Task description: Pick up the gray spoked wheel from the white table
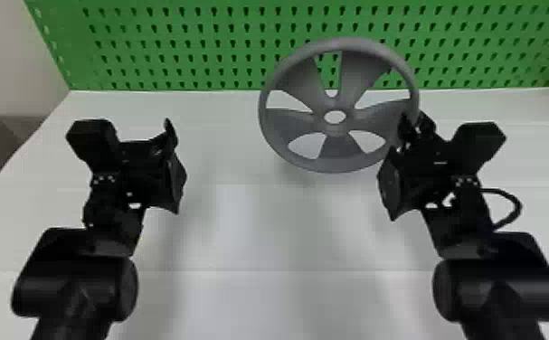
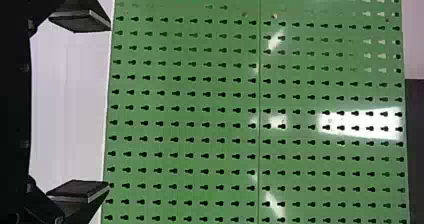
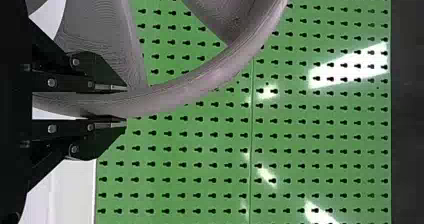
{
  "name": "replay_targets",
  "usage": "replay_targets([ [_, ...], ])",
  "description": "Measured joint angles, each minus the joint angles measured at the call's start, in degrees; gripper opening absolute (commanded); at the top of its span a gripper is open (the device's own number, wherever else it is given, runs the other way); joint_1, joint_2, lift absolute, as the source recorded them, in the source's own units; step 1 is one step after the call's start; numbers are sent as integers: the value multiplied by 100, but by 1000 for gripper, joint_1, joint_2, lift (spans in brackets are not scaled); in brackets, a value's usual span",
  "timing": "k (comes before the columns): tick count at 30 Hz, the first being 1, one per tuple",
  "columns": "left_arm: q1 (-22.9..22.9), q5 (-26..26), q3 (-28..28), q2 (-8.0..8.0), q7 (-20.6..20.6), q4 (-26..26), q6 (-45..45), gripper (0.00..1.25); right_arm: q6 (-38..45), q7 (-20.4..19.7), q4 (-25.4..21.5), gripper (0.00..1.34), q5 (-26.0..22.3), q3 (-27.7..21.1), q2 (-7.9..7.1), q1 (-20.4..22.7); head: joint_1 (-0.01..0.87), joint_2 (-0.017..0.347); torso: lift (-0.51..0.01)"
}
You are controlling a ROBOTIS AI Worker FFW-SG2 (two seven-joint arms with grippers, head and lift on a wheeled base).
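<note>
While the left gripper (image 1: 144, 142) sat over the white table (image 1: 223, 235), between 9 and 10 o'clock in the head view, it held nothing, and the left wrist view showed its flat black fingers (image 2: 82, 189) spread well apart. Behind it, the green pegboard (image 1: 187, 49) stood along the table's rear edge and ran across the 12 o'clock side, its rows of small dark slots repeating from end to end. Next towards the right came the gray spoked wheel (image 1: 334, 130), between 1 and 2 o'clock in the head view, with five broad spokes meeting at a round, open hub. It was tilted up with its face to the head camera, its upper part overlapping the pegboard, and it looked raised off the table, where a soft shadow lay towards 7 o'clock from it. Just right of the hub, the right gripper (image 1: 415, 124) was clamped on the wheel's rim between that wheel's 3 and 4 o'clock. In the right wrist view the rim passed between its two narrowly parted fingers, one on the hub side and the other on the outer side. Farthest right, a black cable loop (image 1: 517, 205) bowed out from the right arm, about 4 o'clock from the gripper.
</note>
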Motion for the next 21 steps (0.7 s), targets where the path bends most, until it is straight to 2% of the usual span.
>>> replay_targets([
  [21, 21, 26, -39, 0, -27, 0, -28, 1089, 198, 0, 0, 176, -44, 8, -19, 23, 773, 66, -81],
])
